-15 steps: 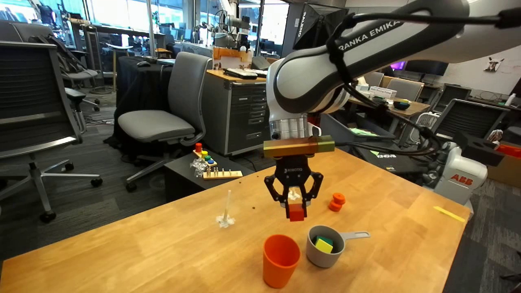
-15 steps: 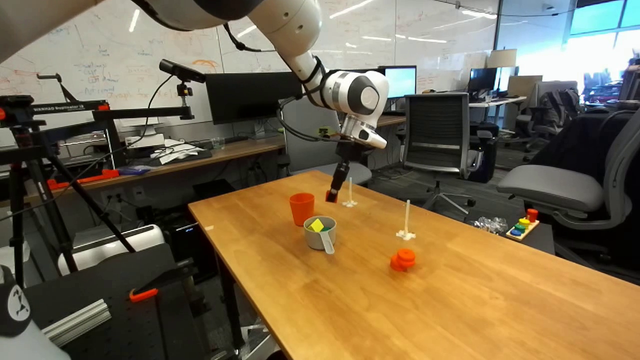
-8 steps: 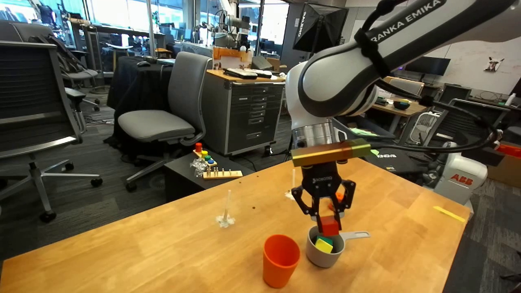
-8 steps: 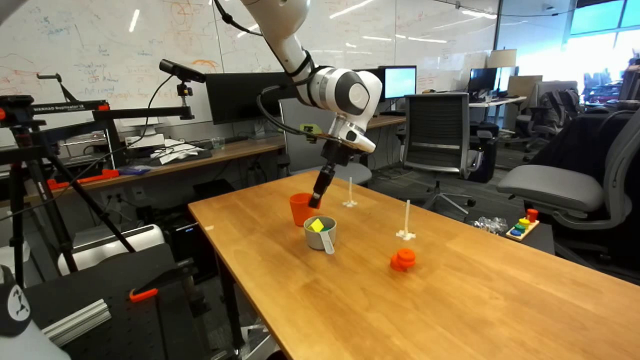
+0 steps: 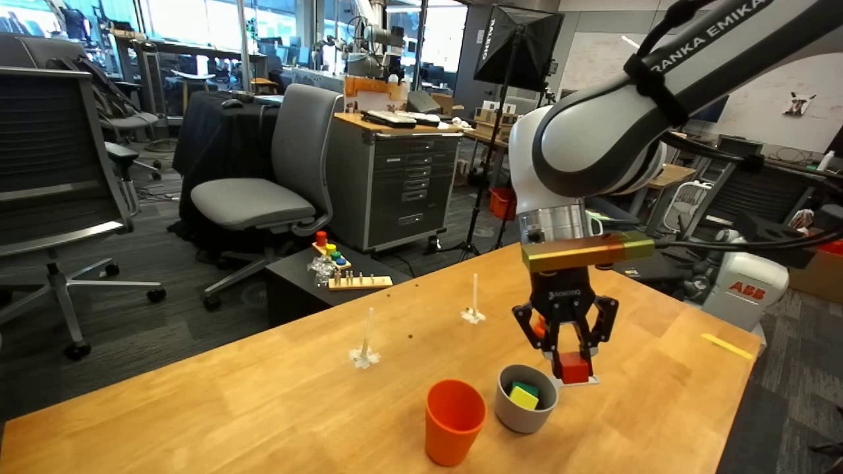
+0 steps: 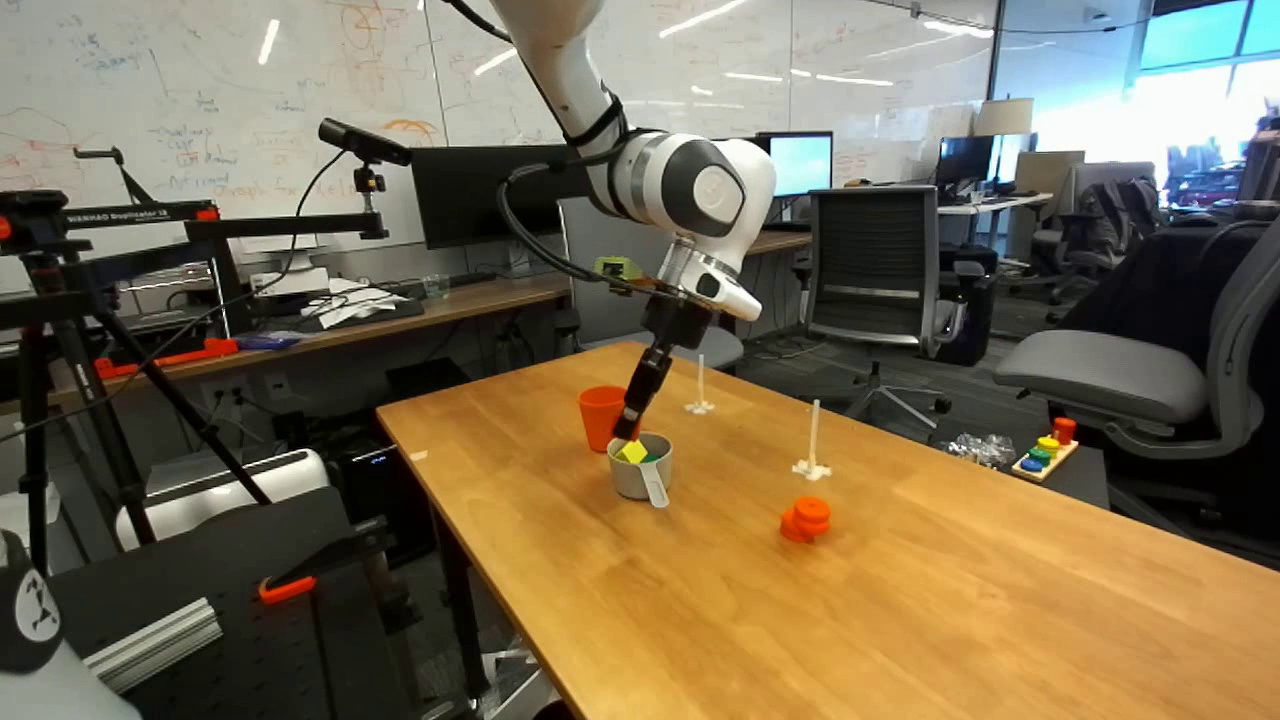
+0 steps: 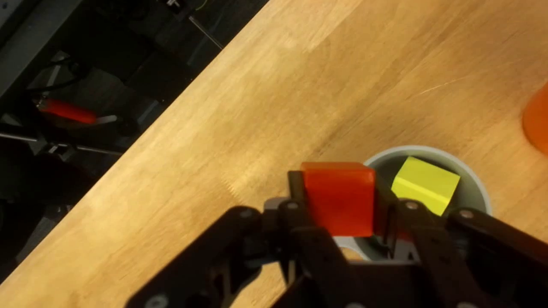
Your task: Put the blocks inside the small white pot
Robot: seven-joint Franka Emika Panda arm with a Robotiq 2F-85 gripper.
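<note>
Gripper (image 5: 573, 370) clasps red block (image 7: 340, 200), the pot (image 5: 519, 420) pointing its handle (image 6: 655, 485) away from the cup (image 5: 452, 429).

Tabletop (image 5: 263, 408) was smooth grained wood, faintly glossy; orange cup (image 5: 453, 431) and small white pot (image 5: 520, 421) looked smooth, matt, plastic; red block (image 7: 340, 201) and yellow block (image 7: 426, 184) looked smooth; gripper (image 5: 574, 368) looked matt, with metal screws (image 7: 466, 214); arm shell (image 5: 579, 141) looked smooth, glossy; wrist collar (image 5: 553, 225) was shiny metal; desk chair (image 5: 298, 141) looked cloth-covered; whiteboard (image 6: 880, 120) shone glossy
</note>
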